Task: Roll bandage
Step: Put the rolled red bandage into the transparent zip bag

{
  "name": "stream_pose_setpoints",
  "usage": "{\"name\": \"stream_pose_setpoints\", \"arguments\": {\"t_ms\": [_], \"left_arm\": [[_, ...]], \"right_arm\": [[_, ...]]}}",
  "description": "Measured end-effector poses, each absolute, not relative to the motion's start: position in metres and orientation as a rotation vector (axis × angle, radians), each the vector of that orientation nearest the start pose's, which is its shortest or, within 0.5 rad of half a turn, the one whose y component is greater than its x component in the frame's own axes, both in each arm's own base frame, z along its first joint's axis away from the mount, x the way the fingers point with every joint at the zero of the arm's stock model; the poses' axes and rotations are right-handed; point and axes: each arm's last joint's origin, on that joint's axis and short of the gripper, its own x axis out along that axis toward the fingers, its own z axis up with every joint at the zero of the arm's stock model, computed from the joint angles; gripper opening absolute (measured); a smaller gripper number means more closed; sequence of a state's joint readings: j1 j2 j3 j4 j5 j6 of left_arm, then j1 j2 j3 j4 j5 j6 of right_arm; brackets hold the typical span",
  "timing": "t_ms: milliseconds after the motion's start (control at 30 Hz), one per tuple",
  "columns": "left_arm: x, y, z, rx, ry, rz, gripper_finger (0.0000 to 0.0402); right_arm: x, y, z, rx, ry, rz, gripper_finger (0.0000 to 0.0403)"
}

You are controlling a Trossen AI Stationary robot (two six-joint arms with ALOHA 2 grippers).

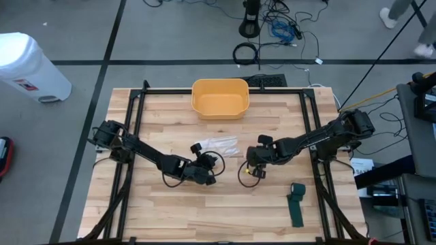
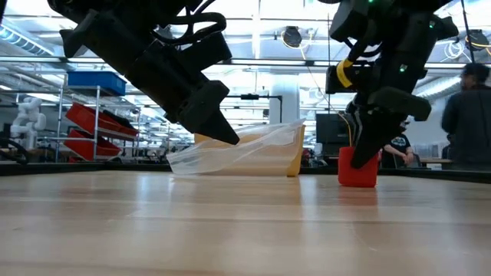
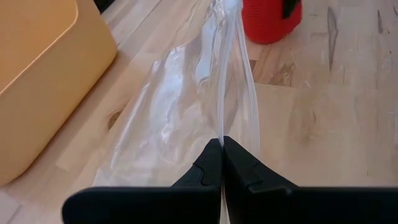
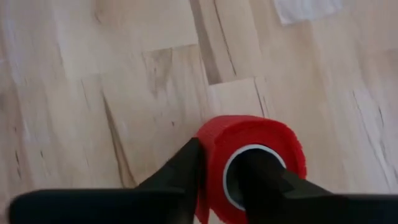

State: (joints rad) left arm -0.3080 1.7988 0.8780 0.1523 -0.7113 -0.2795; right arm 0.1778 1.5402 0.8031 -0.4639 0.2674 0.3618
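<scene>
Bandage work sits mid-table from where I'm watching: on the wooden table point(image 1: 204, 211) the biggest item is the yellow bin point(image 1: 220, 97) at the far edge, centred between the two arms. Next in size is the clear plastic bag point(image 3: 180, 106), lying flat just on the near side of the bin; my left gripper point(image 3: 222, 163) has its fingers pressed together on the bag's zip edge, pinching it, and in the low view that edge is lifted off the wood while the rest of the bag trails back toward the bin. A dark green bandage strip point(image 1: 296, 203) lies on its own near the front right corner, well apart from both grippers. Smallest is the red bandage roll point(image 4: 252, 158), standing on end to the right of the bag; my right gripper point(image 4: 217, 177) is clamped on its wall, one finger point(image 4: 180, 171) outside and the other down inside the hollow core. In the low view the roll point(image 2: 357, 167) rests on the tabletop beneath that gripper.
</scene>
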Motion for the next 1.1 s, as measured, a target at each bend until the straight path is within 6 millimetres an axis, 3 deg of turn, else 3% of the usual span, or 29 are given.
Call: {"name": "stream_pose_setpoints", "arguments": {"t_ms": [167,400,633,800,1100], "left_arm": [[0.335,-0.087,0.146,0.131,0.594,0.458,0.0000],[0.339,-0.080,0.148,0.138,0.595,0.474,0.0000],[0.344,-0.075,0.151,0.035,0.577,0.388,0.0000],[0.350,-0.078,0.158,-0.011,0.567,0.350,0.0000],[0.364,-0.078,0.177,-0.051,0.510,0.332,0.0000]], "right_arm": [[0.268,0.042,0.156,0.088,1.073,-0.284,0.0014],[0.274,0.076,0.163,0.042,0.875,-0.273,0.0006],[0.283,0.111,0.188,-0.077,0.490,-0.333,0.0005],[0.282,0.114,0.194,-0.134,0.301,-0.366,0.0005],[0.272,0.122,0.190,-0.214,0.267,-0.380,0.0005]]}}
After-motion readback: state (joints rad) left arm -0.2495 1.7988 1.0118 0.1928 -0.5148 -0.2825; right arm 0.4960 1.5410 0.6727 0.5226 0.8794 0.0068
